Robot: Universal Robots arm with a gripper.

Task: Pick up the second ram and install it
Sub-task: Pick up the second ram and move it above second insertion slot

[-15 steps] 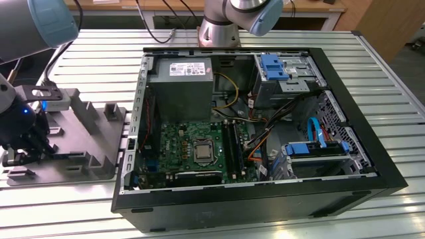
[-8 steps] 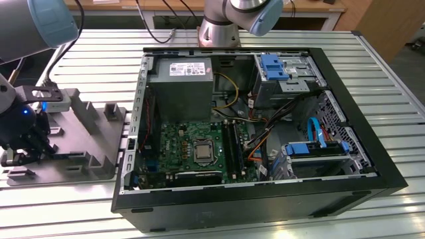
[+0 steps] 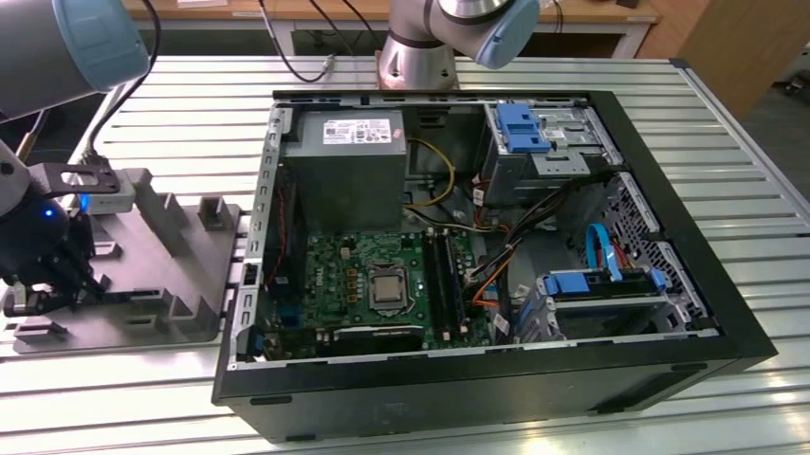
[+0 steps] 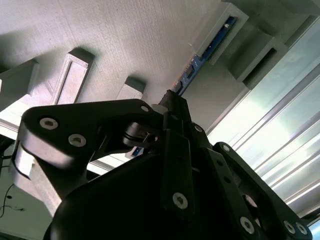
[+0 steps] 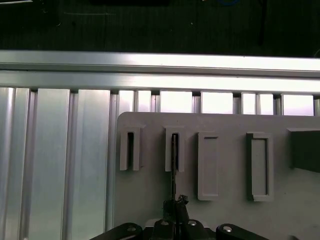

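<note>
The second ram (image 4: 207, 47) is a narrow blue stick standing on edge in a slot of the grey holder (image 3: 165, 256) at the exterior view's left, outside the computer case. In the first wrist view the ram (image 5: 174, 170) shows edge-on, running from its slot down to my fingertips. My gripper (image 4: 172, 100) is shut on the near end of the stick, and it shows over the holder's near part (image 3: 45, 280) and low in the first wrist view (image 5: 175, 204). The stick's far end still rests in the holder's slot.
The open black computer case (image 3: 658, 284) lies on the slatted aluminium table, to the exterior view's right of the holder. Inside are the green motherboard (image 3: 367, 275) with long black slots (image 3: 443, 280), a grey power supply (image 3: 341, 171), cables and blue drive brackets. The holder has more slots (image 5: 259, 165).
</note>
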